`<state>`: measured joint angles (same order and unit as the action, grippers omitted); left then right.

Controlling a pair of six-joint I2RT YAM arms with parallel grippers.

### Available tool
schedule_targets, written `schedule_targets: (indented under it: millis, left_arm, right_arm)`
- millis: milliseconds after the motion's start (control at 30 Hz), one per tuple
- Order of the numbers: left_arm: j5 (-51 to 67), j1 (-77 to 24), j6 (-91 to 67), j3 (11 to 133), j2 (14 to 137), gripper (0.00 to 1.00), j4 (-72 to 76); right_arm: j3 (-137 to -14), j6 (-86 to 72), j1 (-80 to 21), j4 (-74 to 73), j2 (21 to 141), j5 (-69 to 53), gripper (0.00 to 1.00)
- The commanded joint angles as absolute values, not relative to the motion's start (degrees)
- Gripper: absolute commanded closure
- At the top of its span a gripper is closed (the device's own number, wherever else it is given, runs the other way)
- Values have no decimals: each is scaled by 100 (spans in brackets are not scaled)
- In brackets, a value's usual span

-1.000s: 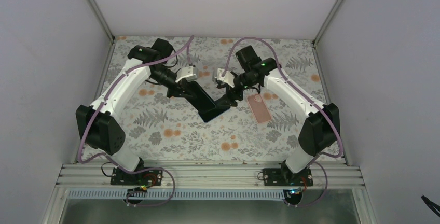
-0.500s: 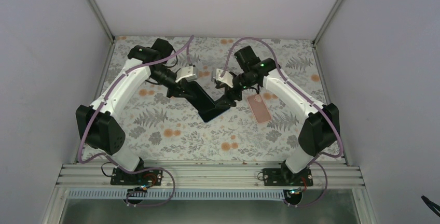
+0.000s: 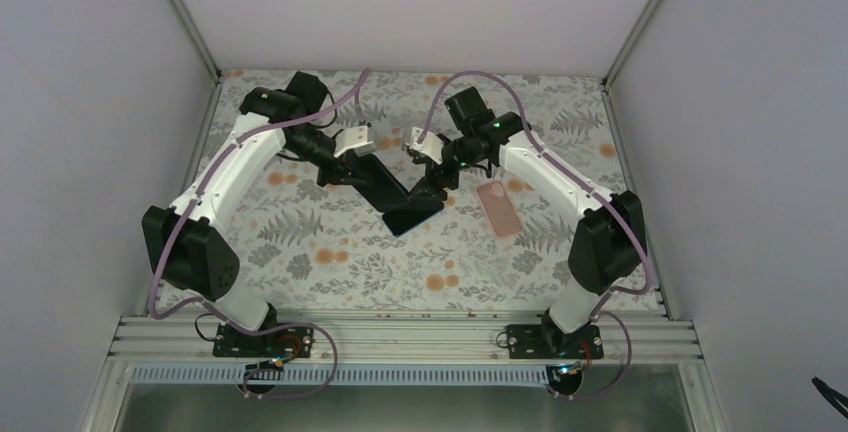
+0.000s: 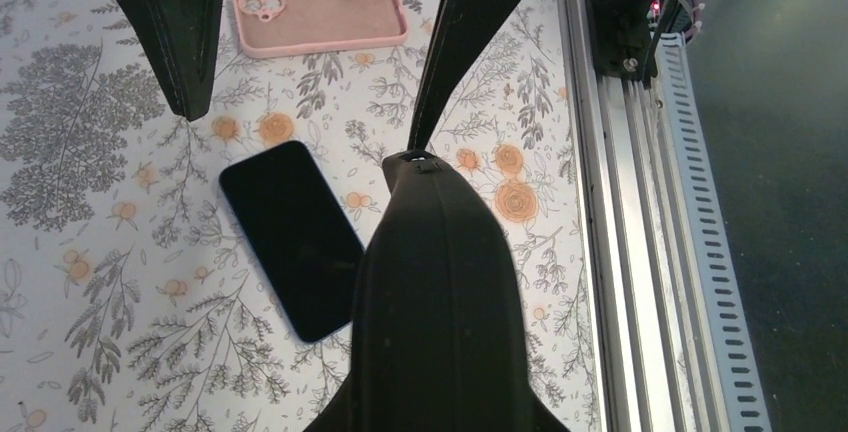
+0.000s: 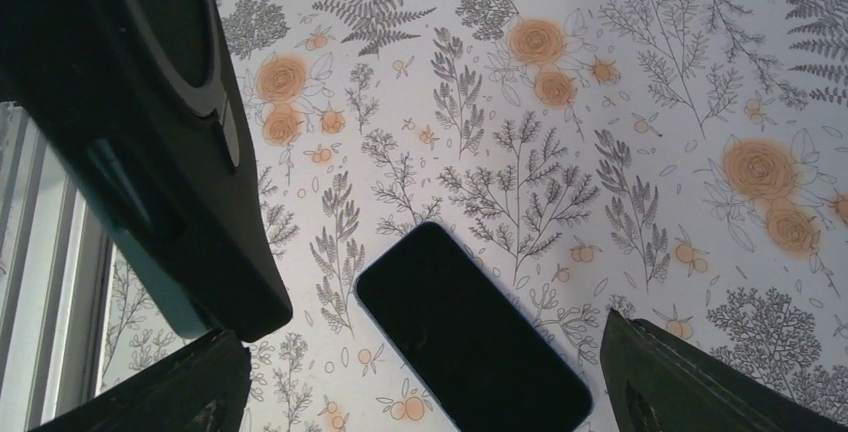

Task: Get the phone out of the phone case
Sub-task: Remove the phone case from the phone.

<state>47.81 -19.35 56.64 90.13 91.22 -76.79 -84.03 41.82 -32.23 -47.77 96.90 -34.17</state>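
The black phone [image 3: 411, 219] lies flat, screen up, on the flowered table [image 3: 300, 252], out of its case; it also shows as the phone [image 4: 290, 237] and the phone [image 5: 470, 337] in the wrist views. The empty pink phone case [image 3: 498, 208] rests to its right, seen again as the case [image 4: 322, 15]. My left gripper [image 3: 397, 199] is shut on a black phone case, its tip [image 4: 420, 164] hovering beside the phone's edge. My right gripper [image 3: 428, 190] is open, straddling the phone [image 5: 420, 352] from above without touching it.
The aluminium rail [image 4: 620, 202] runs along the table's near edge. Grey walls enclose the table on three sides. The two arms' fingers stand very close together over the phone.
The right gripper has shifted slightly left, over the phone. The left arm has edged a little left. Phone and case lie where they were.
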Motion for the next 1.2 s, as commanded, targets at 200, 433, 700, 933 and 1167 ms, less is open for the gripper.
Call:
schedule_targets:
  millis: [200, 433, 700, 933, 1167]
  left_arm:
    - [6743, -2061, 5953, 8996, 8739, 98, -7787]
    - [6967, -2060, 6092, 8816, 8954, 98, -7787]
    - [7082, -2060, 6112, 8983, 9058, 98, -7787]
    - [6829, -1942, 6174, 8993, 9111, 98, -7783]
    - [6137, -1162, 5972, 9611, 9803, 98, -7690]
  right_arm:
    - [-8986, 3841, -3267, -3794, 10073, -2751, 10]
    - [-9537, 3962, -3853, -4517, 10315, -3179, 10]
    - [-10479, 3935, -4298, -5188, 10642, -4370, 10]
    - [-11229, 4811, -4298, -6192, 10988, -6176, 14]
    - [-11702, 5472, -4298, -7329, 11049, -7094, 34]
